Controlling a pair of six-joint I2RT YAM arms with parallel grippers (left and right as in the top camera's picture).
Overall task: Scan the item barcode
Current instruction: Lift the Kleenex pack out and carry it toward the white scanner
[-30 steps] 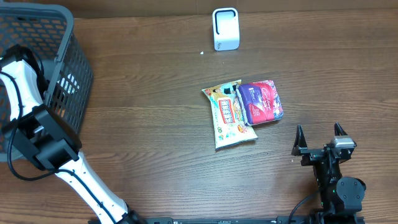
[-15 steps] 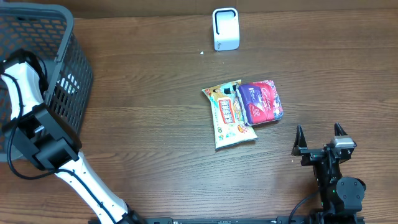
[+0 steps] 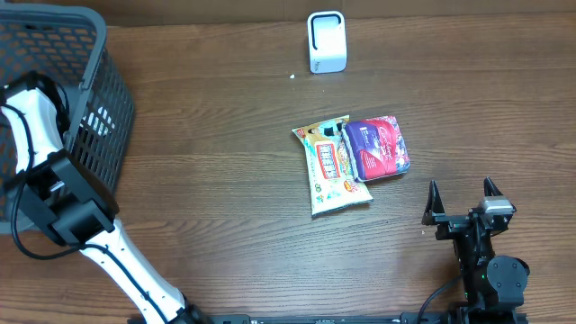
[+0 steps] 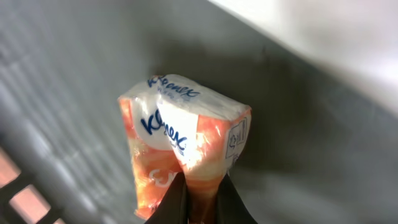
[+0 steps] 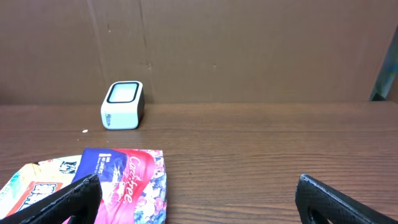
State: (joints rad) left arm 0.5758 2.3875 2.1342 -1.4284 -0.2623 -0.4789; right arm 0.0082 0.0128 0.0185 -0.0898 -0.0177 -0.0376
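- My overhead camera hangs above the worktop [image 3: 225, 180] and faces straight down. It is far enough off to take in the basket [image 3: 106, 90], the scanner [image 3: 326, 41], the packets [image 3: 342, 166] and both arms.
- My left wrist camera sits inside the basket, looking along the left pincer [image 4: 200, 190]. It is very near a tissue pack [image 4: 186, 137] that fills mid-frame.
- My right wrist camera rides low, facing level across the worktop between the right pincer [image 5: 199, 202] fingers, toward the scanner and the wall behind.
- Overhead and right wrist share the scanner and packets; overhead and left wrist share only the basket.
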